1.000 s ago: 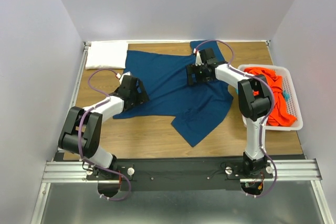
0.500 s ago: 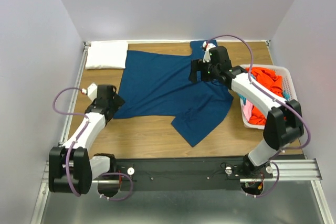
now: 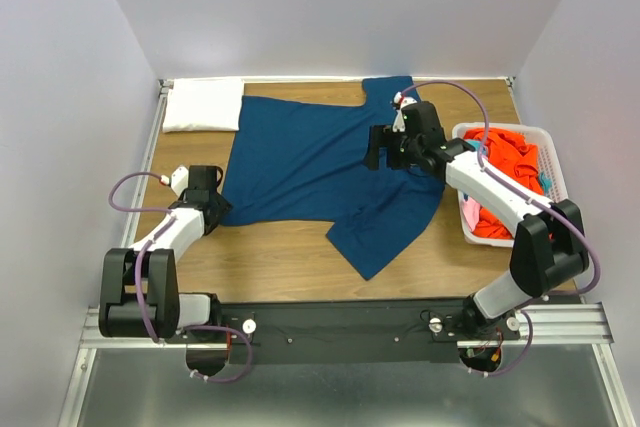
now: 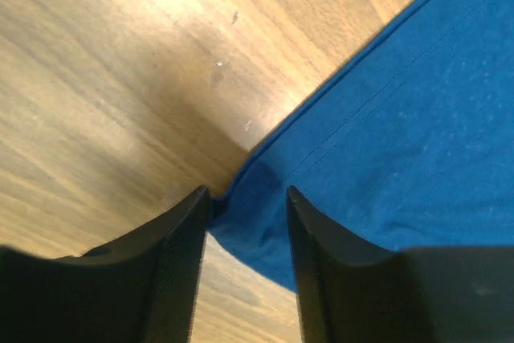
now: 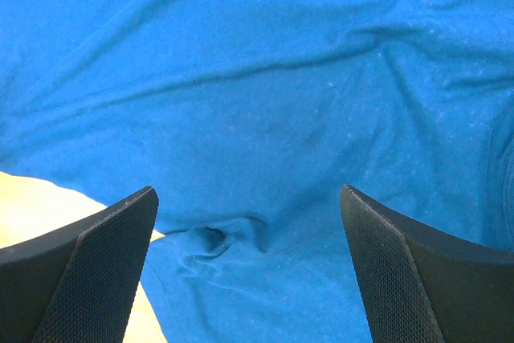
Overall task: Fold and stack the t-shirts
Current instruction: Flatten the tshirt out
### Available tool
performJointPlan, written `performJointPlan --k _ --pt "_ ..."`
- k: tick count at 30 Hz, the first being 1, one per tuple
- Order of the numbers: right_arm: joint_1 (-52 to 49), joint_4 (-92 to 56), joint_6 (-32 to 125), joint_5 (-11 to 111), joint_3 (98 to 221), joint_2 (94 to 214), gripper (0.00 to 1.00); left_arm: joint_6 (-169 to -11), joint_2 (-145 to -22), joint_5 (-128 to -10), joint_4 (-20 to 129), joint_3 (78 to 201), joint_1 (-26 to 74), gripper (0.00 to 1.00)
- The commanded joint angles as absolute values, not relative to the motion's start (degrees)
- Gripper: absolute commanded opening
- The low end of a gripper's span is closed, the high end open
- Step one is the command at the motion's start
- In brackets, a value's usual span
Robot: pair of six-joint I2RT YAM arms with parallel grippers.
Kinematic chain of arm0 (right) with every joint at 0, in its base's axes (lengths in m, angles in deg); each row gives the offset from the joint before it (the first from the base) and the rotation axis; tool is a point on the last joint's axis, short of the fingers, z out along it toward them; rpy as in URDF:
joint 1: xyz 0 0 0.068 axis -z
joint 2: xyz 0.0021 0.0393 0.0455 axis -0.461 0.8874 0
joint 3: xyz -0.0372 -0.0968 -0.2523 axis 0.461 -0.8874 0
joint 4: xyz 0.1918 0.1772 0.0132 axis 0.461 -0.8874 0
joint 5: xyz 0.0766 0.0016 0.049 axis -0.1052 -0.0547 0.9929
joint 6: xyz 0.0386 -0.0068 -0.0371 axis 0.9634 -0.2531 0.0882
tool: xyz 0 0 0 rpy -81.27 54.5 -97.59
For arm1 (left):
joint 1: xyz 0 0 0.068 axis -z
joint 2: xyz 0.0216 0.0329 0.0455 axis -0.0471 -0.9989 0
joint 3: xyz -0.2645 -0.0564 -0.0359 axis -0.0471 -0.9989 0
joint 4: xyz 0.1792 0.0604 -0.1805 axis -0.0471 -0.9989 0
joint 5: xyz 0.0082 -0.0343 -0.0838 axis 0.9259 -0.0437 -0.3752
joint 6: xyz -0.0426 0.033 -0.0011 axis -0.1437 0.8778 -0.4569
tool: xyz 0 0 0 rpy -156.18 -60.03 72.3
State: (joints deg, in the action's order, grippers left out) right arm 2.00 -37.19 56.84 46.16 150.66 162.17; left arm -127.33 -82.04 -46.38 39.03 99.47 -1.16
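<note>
A large navy blue t-shirt (image 3: 320, 167) lies spread on the wooden table, its right side folded in a loose flap. My left gripper (image 3: 218, 205) is at its near left corner. In the left wrist view that corner (image 4: 257, 190) sits between the half-closed jaws of the left gripper (image 4: 246, 192), with a gap still showing. My right gripper (image 3: 378, 147) hovers wide open over the shirt's right part, above a small pucker in the cloth (image 5: 217, 238). A folded white t-shirt (image 3: 203, 105) lies at the far left corner. Orange t-shirts (image 3: 510, 162) fill the basket.
The white slatted basket (image 3: 562, 237) stands at the right edge, with a bit of pink cloth (image 3: 468, 212) and teal cloth (image 3: 545, 179) in it. Bare wood (image 3: 270, 257) shows in front of the shirt. White walls close in the table.
My left arm swung out to the shirt's near left corner and its jaws narrowed around the cloth there. The right gripper shifted a little to the right, still wide open.
</note>
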Motion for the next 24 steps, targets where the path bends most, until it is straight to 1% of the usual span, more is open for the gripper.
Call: performJointPlan --k 1,2,3,4,9,12,16,20,24 --pt "2.0 -36.6 58.0 43.8 149.1 159.4 1.00 -127.4 -83.9 -47.7 39.4 98.0 -1.6 0.40" --pt "2.0 -36.6 58.0 43.8 149.0 159.2 1.00 -127.3 -83.9 -47.7 39.6 98.0 -1.8 0.35" --pt "2.0 -36.6 58.1 44.0 148.4 158.9 1.00 -127.2 -83.9 -47.8 39.7 98.1 -1.9 0.25" --pt "2.0 -36.7 58.3 44.2 148.2 158.5 1.00 -126.9 -83.9 -48.2 39.8 98.2 -1.9 0.00" --pt "1.4 -36.9 58.7 45.0 146.2 156.8 1.00 -126.3 -82.4 -47.9 40.4 98.1 -2.0 0.00" --pt "-1.7 -37.9 58.0 44.9 144.5 155.7 1.00 -125.8 -81.1 -46.6 40.2 98.8 -2.2 0.00" --pt "-9.4 -42.5 58.0 38.8 142.6 154.8 1.00 -124.7 -80.0 -46.0 40.4 100.2 -2.2 0.00" --pt "-20.7 -46.6 62.0 36.5 139.3 154.9 1.00 -123.6 -78.6 -47.4 42.5 100.1 -2.3 0.00" --pt "-26.1 -48.1 68.6 35.0 132.9 153.9 1.00 -123.2 -77.8 -47.4 42.9 99.6 -2.3 0.00"
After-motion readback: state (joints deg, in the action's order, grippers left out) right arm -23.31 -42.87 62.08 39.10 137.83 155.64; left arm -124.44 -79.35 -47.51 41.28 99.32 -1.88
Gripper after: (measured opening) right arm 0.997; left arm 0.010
